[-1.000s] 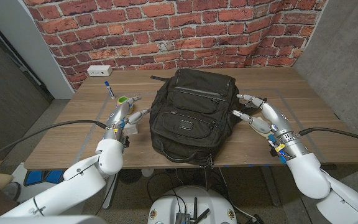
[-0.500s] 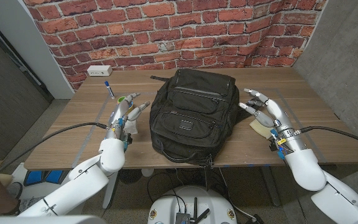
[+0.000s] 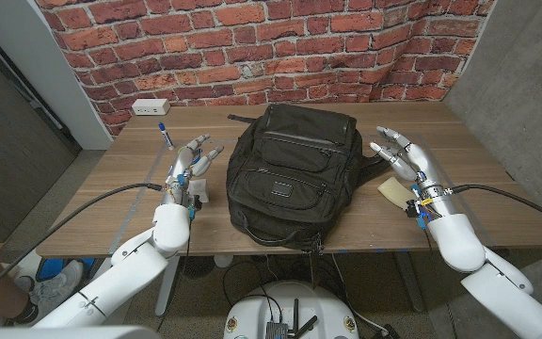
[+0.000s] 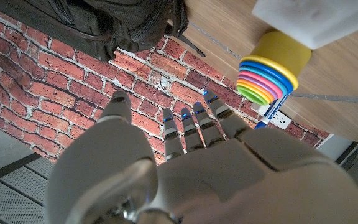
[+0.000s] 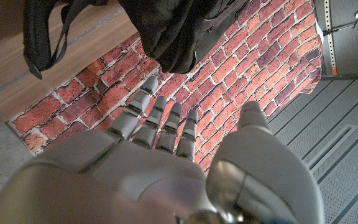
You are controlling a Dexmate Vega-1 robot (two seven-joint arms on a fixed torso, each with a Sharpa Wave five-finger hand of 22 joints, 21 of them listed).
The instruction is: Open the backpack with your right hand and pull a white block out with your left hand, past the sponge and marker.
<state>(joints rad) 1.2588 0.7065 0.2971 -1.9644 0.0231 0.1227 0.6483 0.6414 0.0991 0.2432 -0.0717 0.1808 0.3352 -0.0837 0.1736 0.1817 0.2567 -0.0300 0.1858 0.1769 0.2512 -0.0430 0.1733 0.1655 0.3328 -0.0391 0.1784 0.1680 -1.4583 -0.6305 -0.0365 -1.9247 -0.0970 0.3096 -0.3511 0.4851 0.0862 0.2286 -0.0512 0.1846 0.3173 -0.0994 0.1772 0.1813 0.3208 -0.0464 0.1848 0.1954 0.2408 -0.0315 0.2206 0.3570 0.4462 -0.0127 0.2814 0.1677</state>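
Note:
The black backpack [image 3: 294, 169] lies on the middle of the wooden table, its front pockets facing up; it also shows in the wrist views [image 4: 117, 18] [image 5: 179, 25]. My left hand [image 3: 191, 165] is raised to the backpack's left, fingers spread and holding nothing. A white block [image 3: 197, 195] [image 4: 316, 22] lies on the table just below it. My right hand [image 3: 403, 160] is raised to the backpack's right, fingers apart and empty, not touching the bag. A yellow sponge [image 3: 391, 193] lies under that hand. A blue marker [image 3: 165, 134] lies at the far left.
A stack of coloured rings [image 4: 272, 68] stands beside the white block. A white power strip [image 3: 150, 106] lies at the table's back left. A backpack strap [image 5: 42, 31] trails on the wood. A person's leg and shoe [image 3: 7, 287] are at the lower left, off the table.
Both hands have slightly stretched their fingers. The right hand has drawn back from the backpack's side, uncovering the sponge. The left hand has moved a little.

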